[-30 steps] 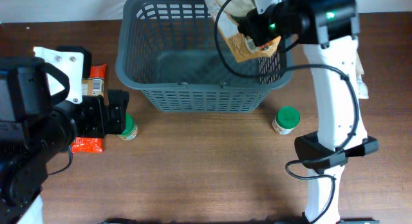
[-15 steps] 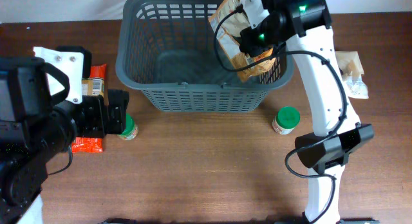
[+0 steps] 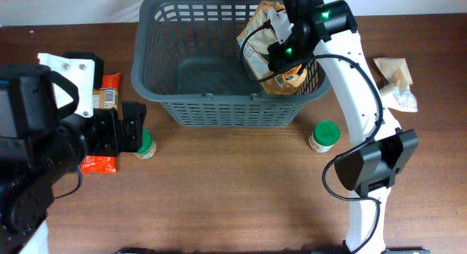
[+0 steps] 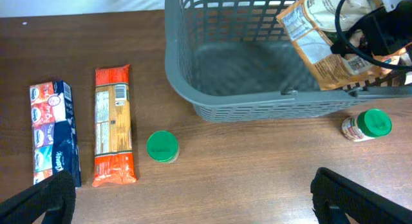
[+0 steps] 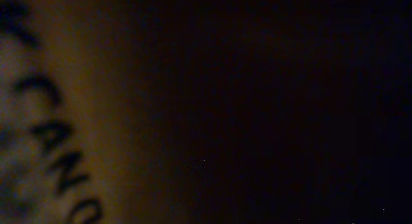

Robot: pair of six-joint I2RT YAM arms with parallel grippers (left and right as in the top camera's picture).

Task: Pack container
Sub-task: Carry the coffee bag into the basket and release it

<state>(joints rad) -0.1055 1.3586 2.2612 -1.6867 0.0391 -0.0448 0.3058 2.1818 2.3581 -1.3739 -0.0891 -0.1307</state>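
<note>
Container (image 3: 219, 108) sits at the table's (image 3: 233, 203) far edge, roughly centred. It's a dark grey plastic basket with lattice-slotted walls, a rounded rim and a solid floor. Right gripper (image 3: 283, 49) is pinching a tan-and-orange pouch (image 3: 255, 49) over the basket's right end. Pouch is tilted, lower end level with the near-right rim (touching or not, can't tell). Right wrist view shows only blurred print on brown film, very close. Left gripper (image 4: 193, 201) is spread wide over the table's left side.

Clutter:
- green-lidded jar (image 3: 146, 144) near the basket's near-left corner
- second green-lidded jar (image 3: 324, 135) off the near-right corner
- flat red-orange packet (image 4: 113, 124) and tissue pack (image 4: 55, 130), side by side toward the left edge
- crinkly clear bag (image 3: 396, 82) toward the right edge

Table is brown wood grain, white wall (image 3: 66, 6) behind.
</note>
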